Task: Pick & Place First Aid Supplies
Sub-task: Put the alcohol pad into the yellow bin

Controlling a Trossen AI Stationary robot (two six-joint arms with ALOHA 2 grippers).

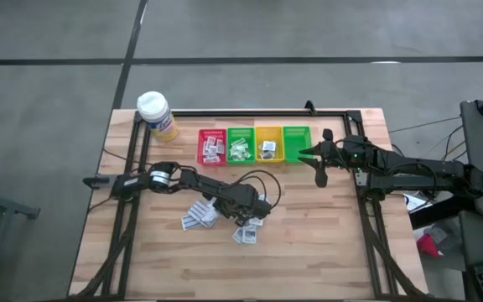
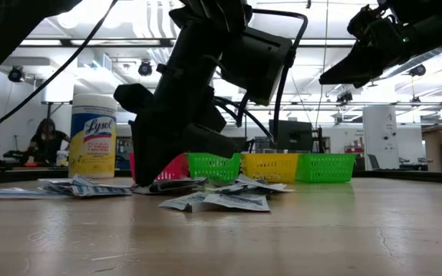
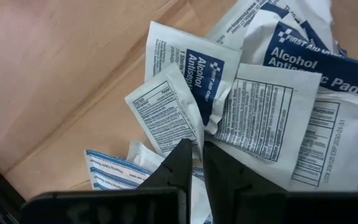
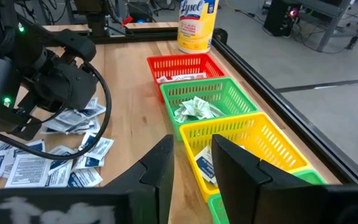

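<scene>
The step in hand looked like the pick. The left gripper [image 1: 243, 210] was down in the heap of sachets [image 1: 201, 215] near the middle of the table [image 1: 309, 252], about five o'clock from the red bin [image 1: 211, 145]. In the left wrist view its fingers [image 3: 180, 163] were nearly closed, with only a thin slit between them, set on the edge of a white packet [image 3: 166, 118]. Whether that packet was truly pinched I could not tell. The next move, by my reckoning, called for a straight lift to see whether one packet came away alone, then a carry toward twelve o'clock to the row of bins.

The left arm reached in low from nine o'clock, its wrist bent down onto the pile. The right gripper [image 1: 320, 168] hung above the table just beside the green bin [image 1: 296, 143] at three o'clock, fingers [image 4: 160, 165] parted and holding nothing.
</scene>
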